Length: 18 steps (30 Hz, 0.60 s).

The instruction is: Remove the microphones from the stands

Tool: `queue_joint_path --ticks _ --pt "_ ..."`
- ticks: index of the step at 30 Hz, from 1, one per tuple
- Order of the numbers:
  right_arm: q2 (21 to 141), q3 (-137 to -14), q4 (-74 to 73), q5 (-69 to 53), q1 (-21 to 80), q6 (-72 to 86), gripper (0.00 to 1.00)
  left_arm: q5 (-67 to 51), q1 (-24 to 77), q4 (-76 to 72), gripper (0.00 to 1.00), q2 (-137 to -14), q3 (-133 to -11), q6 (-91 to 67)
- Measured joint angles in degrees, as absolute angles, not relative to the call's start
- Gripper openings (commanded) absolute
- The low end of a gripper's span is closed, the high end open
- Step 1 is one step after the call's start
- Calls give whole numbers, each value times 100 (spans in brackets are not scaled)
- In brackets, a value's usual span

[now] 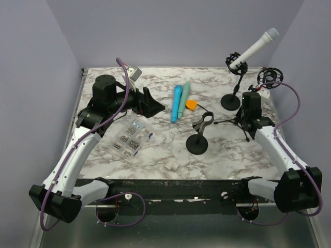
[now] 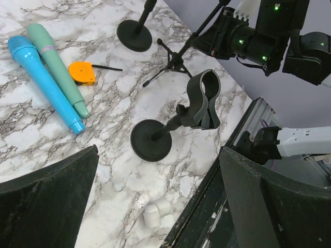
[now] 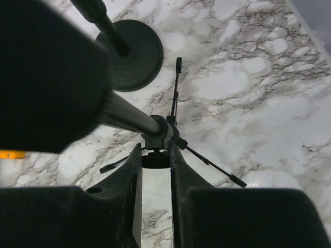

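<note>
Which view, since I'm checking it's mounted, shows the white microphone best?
Top external: the white microphone shows whole, tilted up on its stand. Left wrist catches at most a white sliver at the top edge; right wrist shows none of it.

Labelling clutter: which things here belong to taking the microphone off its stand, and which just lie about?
Job: white microphone, round-base stand.
Lying about: blue microphone, teal microphone, tape measure, parts box, clip stand, tripod stand (right tool grips it).
</note>
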State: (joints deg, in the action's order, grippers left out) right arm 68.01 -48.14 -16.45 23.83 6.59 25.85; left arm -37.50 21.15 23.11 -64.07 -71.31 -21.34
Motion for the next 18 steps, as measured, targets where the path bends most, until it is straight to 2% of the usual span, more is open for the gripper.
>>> queue_joint_path --ticks 3,9,11,13,18 --pt "6978 -4995 -1852 2961 978 2613 12 -3750 2115 2307 98 -6410 -7131 -2123" --pt "7087 -5221 -2213 3297 1175 2779 57 -3743 2150 2298 99 -6431 -7131 -2117" --pt "7072 -5245 -2399 3258 1184 2797 68 -3730 2150 2296 99 -6449 -7131 -2115" --pt "7008 -5249 -2493 3170 1181 2825 73 -3710 2150 2294 98 -6464 -7131 -2115" --pt "6580 -5299 -2670 2849 1192 2904 71 -3688 2152 2292 99 -6488 -7129 -2102"
